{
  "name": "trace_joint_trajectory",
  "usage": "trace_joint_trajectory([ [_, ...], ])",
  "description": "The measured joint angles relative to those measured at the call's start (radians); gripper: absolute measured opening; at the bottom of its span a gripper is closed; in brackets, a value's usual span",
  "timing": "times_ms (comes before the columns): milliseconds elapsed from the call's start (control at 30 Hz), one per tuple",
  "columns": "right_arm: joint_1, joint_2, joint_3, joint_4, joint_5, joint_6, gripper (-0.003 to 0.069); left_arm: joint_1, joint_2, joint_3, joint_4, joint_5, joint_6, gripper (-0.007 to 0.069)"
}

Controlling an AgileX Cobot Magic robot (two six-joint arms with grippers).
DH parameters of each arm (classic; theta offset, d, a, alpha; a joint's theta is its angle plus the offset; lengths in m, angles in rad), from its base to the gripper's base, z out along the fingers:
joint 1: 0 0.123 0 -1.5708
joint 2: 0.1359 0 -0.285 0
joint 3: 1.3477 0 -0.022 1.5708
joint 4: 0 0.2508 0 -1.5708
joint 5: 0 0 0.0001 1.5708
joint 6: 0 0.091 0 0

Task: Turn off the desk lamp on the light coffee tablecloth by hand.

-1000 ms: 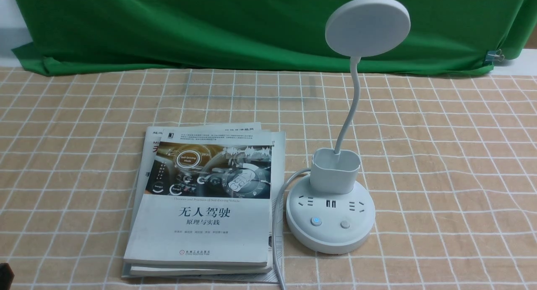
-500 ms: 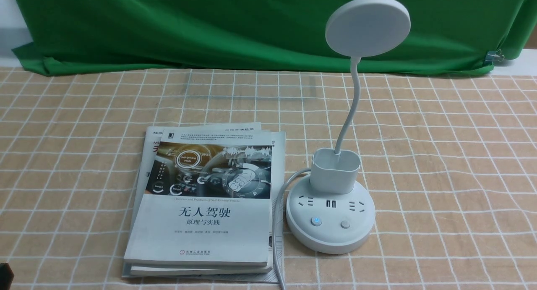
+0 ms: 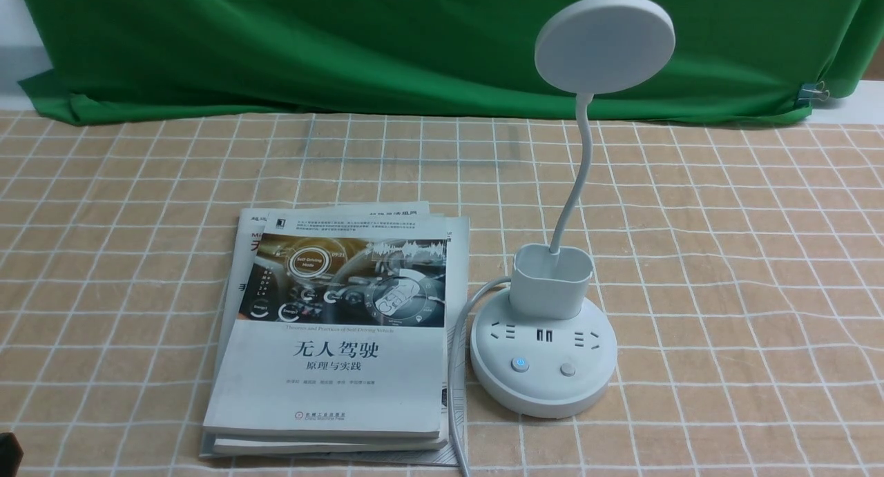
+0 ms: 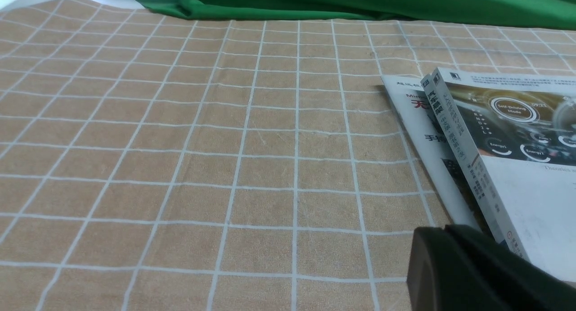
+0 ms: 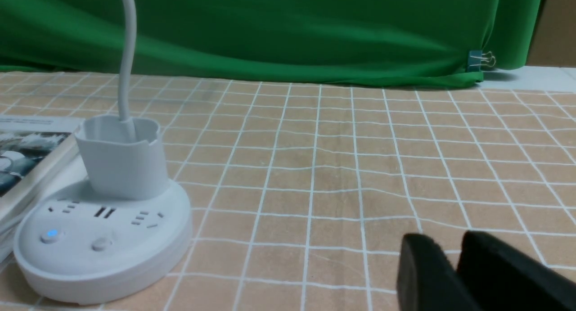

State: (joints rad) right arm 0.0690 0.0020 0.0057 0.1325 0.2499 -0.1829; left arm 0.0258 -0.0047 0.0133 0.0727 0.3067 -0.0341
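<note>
The white desk lamp (image 3: 544,356) stands on the light coffee tablecloth (image 3: 725,256), right of centre. Its disc head (image 3: 605,43) is up on the thin neck, above the cup holder (image 3: 552,281). The round base carries two buttons, and the left button (image 3: 520,364) glows blue. The lamp also shows in the right wrist view (image 5: 103,230). My right gripper (image 5: 450,243) hovers low over the cloth to the lamp's right, empty, its fingertips a narrow gap apart. My left gripper (image 4: 443,230) is shut and empty, beside the books. Only a black corner of the hand (image 3: 8,453) shows in the front view.
A stack of books (image 3: 338,332) lies just left of the lamp base, with the lamp's white cable (image 3: 454,366) running between them. A green backdrop cloth (image 3: 345,42) hangs along the far edge, held by a clip (image 3: 813,90) at the right.
</note>
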Motion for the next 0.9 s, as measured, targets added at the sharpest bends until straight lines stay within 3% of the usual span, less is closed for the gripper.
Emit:
trace_joint_trajectory([
  [900, 0.000, 0.000, 0.000, 0.000, 0.000, 0.000, 0.0196, 0.000, 0.000, 0.000, 0.000, 0.000, 0.000, 0.0005],
])
